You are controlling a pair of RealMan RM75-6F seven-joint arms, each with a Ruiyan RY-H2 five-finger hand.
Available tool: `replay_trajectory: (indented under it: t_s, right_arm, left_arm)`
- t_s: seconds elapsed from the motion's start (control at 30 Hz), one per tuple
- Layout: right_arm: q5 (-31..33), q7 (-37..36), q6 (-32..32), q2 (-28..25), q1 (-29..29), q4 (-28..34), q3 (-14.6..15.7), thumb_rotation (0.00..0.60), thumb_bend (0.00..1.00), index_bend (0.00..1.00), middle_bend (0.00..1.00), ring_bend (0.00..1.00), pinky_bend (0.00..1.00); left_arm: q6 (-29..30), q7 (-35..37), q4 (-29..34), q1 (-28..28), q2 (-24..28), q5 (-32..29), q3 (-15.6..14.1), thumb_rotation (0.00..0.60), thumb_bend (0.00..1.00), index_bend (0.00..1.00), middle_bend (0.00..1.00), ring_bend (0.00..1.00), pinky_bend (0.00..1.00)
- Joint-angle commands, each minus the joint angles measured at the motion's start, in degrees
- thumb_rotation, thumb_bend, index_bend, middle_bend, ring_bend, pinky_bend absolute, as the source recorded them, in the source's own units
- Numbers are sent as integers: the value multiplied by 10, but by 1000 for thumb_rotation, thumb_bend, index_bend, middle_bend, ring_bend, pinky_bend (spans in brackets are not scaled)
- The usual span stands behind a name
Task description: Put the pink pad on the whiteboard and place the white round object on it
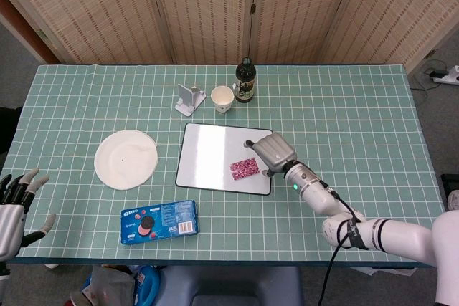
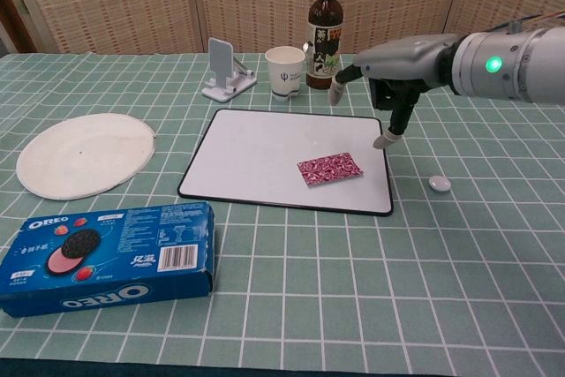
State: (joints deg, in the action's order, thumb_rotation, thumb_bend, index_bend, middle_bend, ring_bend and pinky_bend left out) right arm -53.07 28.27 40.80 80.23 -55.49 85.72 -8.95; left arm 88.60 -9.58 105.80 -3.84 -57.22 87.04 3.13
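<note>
The pink pad (image 2: 329, 168) lies flat on the whiteboard (image 2: 256, 152), in the board's near right part, a little askew to its edges and touching nothing of mine. My right hand (image 2: 395, 61) hangs above the whiteboard's far right corner, palm down, holding nothing; my fingers (image 2: 387, 139) are apart, one pointing down toward the board's right edge and another (image 2: 336, 93) reaching in over the board's surface. From the chest view I believe the lower fingertip is clear of the board, though the angle makes that hard to judge. The white round object (image 2: 439, 184) sits on the green-checked bench (image 2: 477, 271) just off the whiteboard's right side, near its front corner, apart from both the board and my hand. My left hand (image 1: 14, 209) shows only in the head view, well to the left of the whiteboard at the bench's near edge, fingers spread and empty. Left of the whiteboard lies a white paper plate (image 2: 84, 154); in front of its left corner lies a blue Oreo box (image 2: 104, 256). Behind the whiteboard stand a white phone stand (image 2: 227, 70), a paper cup (image 2: 284, 71) and a dark bottle (image 2: 324, 37), in a row from left to right.
</note>
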Motion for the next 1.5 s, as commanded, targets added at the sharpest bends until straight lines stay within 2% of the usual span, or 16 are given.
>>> replay_trajectory:
  t_s: [0.03,0.13,0.4,0.57,1.0,1.5]
  right_arm:
    - [-9,-22,19,-11,19,11,9,600,163,213,952,1000,1000]
    - [-46,-47,37,-24,44,13,27,600,163,221,952,1000,1000]
    - [-142,-123,67,-52,104,-3,74,600,180,372,960,1000,1000]
    - [-159,-147,58,-41,119,-33,88,600,191,391,961,1000,1000]
    - [-146,-145,14,14,115,-108,84,600,203,409,961,1000,1000]
    - [-134,-135,-4,23,105,-123,68,600,236,409,961,1000,1000]
  left_arm:
    - [-1,2,0,0,1,-1,0,600,293,161,96,116,27]
    - [0,3,0,0,0,1,0,600,293,162,96,116,27]
    - [0,-1,4,-1,-1,6,-1,600,293,162,96,116,27]
    - [-2,-6,8,-2,-3,9,-2,600,293,162,96,116,27]
    - [-2,-6,4,1,-4,3,-3,600,293,161,96,116,27]
    - [-4,-5,-2,0,-8,-1,-3,600,293,161,96,116,27]
